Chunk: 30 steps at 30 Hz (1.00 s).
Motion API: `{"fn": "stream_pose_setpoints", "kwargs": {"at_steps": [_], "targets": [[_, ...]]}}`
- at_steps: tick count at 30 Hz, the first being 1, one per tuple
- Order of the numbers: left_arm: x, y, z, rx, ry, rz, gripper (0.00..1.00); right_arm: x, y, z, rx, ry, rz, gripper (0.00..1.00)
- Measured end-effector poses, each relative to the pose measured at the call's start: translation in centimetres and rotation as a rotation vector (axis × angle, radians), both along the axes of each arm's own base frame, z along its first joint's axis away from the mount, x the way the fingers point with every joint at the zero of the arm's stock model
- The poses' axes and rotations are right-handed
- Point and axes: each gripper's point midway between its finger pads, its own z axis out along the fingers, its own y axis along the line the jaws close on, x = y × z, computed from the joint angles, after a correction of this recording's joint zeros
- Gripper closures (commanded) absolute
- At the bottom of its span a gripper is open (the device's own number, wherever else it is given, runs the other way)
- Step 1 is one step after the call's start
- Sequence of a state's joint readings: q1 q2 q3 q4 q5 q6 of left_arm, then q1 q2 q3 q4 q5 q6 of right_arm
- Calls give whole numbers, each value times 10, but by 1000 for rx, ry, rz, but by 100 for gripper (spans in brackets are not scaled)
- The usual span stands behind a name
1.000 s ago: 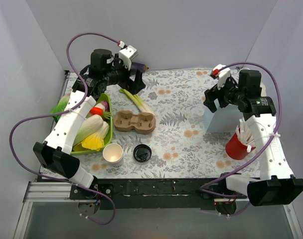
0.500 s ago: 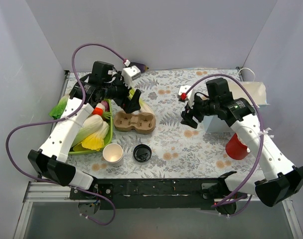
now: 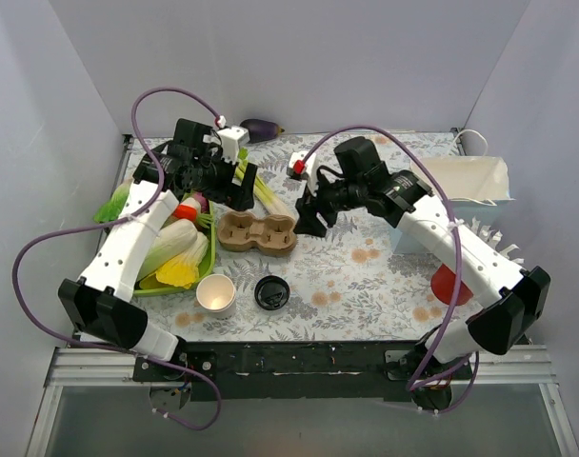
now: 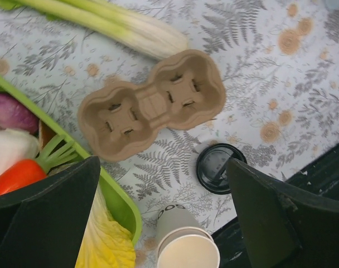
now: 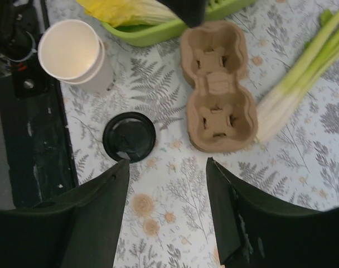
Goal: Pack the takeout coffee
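I see the flowered table (image 3: 366,276) first, with both arms reaching out over its middle. The left gripper (image 3: 240,195) hangs above the far-left end of the cardboard carrier (image 3: 258,232), jaws spread wide and empty. The right gripper (image 3: 313,221) hangs just right of that carrier, jaws apart but narrower than the left's, with nothing between them.

The green tray (image 4: 111,192) of vegetables sits along the left side, and a white paper bag (image 3: 461,181) stands at the far right. A leek (image 3: 270,195) lies just beyond the carrier.

I can't find a lidded coffee in any view. What I have is an open white paper cup (image 3: 216,294), upright with its mouth up, at the near edge left of centre. A loose black lid (image 3: 271,292) lies flat just to its right, close but not touching.

Both pieces lie nearward of both grippers. By my reckoning the cup falls to the right arm, though almost straight nearward of the left. The lid sits nearer the right gripper, nearward and a little left.
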State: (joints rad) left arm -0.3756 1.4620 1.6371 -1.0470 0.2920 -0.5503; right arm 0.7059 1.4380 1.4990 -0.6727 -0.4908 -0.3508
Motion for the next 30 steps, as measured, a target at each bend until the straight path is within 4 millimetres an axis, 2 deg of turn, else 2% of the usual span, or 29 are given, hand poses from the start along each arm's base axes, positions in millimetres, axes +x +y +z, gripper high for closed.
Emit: {"fn": "stream_pose_setpoints", "kwargs": {"at_steps": [4, 8, 11, 14, 17, 18, 19, 22, 26, 30], "targets": [[24, 25, -16, 46, 65, 131, 2, -23, 36, 4, 24, 29, 84, 39], [50, 41, -34, 76, 117, 246, 2, -46, 80, -8, 5, 50, 175, 39], [55, 51, -43, 78, 155, 306, 2, -50, 108, -18, -13, 57, 215, 39], [65, 61, -44, 74, 167, 359, 2, -52, 129, -26, -20, 55, 241, 40], [87, 76, -35, 63, 136, 417, 2, -55, 143, -34, -33, 44, 257, 43], [96, 81, -32, 59, 121, 437, 2, -58, 148, -37, -39, 42, 267, 50], [101, 86, -30, 58, 111, 452, 2, -62, 153, -40, -45, 39, 278, 51], [114, 97, -23, 51, 81, 489, 2, -72, 165, -52, -72, 29, 295, 52], [116, 98, -21, 44, 77, 497, 2, -79, 179, -68, -112, 18, 291, 50], [115, 97, -24, 42, 78, 499, 2, -86, 182, -81, -156, 10, 280, 52]]}}
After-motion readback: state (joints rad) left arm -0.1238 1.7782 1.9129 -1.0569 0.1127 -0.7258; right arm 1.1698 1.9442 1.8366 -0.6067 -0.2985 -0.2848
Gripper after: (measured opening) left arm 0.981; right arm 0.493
